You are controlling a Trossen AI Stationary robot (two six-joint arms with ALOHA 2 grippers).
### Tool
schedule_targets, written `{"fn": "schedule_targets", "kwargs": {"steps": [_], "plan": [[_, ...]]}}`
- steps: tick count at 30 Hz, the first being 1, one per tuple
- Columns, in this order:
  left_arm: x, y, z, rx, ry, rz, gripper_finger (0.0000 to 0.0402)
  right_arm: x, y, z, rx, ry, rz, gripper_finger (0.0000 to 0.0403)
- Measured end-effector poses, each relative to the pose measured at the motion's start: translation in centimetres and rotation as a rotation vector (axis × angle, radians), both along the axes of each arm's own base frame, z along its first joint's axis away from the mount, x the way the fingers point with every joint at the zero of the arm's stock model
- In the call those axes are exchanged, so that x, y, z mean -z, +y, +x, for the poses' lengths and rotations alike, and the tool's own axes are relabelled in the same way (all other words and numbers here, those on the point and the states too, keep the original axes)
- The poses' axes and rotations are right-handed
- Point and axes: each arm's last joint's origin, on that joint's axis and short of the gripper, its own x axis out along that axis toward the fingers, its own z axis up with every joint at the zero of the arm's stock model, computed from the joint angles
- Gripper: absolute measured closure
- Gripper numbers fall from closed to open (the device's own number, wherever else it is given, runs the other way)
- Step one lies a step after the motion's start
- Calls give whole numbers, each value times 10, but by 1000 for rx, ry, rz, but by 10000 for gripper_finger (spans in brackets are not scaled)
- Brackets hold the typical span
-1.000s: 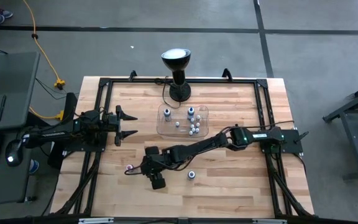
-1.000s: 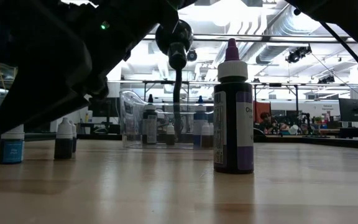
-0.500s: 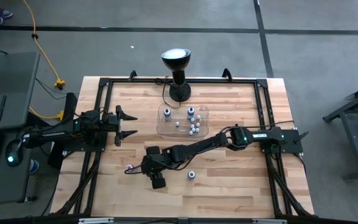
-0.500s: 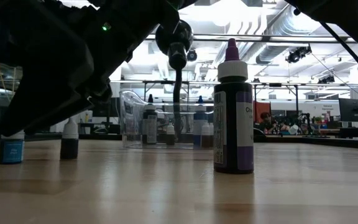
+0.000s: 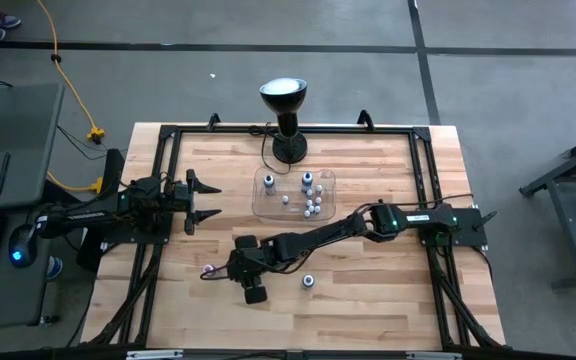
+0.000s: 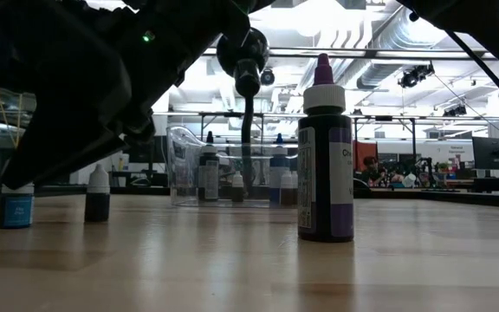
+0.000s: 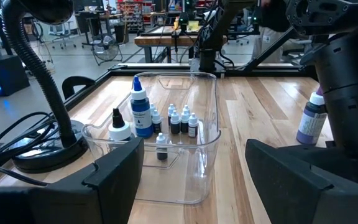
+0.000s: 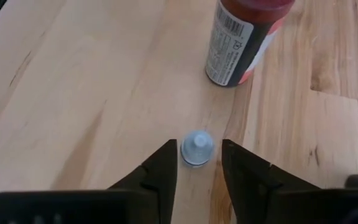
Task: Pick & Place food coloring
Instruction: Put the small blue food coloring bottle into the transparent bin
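Right gripper [image 8: 199, 163] down low over the table [image 5: 368, 300], fingers [image 8: 164, 165] on both sides of a tiny white-capped bottle [image 8: 196, 148], a small gap left, not squeezing yet, lined up to pinch it. Red bottle [image 8: 244, 38] near, standing on the wood. More bottles [image 7: 182, 119] standing in the clear tray [image 7: 207, 143], probably the drop spot. Left gripper [image 5: 204, 200] waiting at the side, open and empty.

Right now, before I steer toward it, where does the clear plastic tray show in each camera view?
High view: the clear plastic tray lies mid-table, just below the lamp's base in the picture.
Low view: tray in the background, left of centre.
Left wrist view: tray fills the middle, close up.
Right wrist view: not in it.
Shared landmark: the black lamp, next to the tray.
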Motion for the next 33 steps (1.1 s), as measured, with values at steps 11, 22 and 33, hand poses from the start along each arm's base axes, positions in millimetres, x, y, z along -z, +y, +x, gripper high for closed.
{"fn": "schedule_targets", "kwargs": {"steps": [11,22,33], "plan": [[0,0,0,0,-1,0,124,-2,1,1,-5,-19,11,331],[0,0,0,0,0,0,124,-2,1,1,-4,-21,14,349],[0,0,0,0,0,0,124,-20,1,0,-20,-55,43,365]]}}
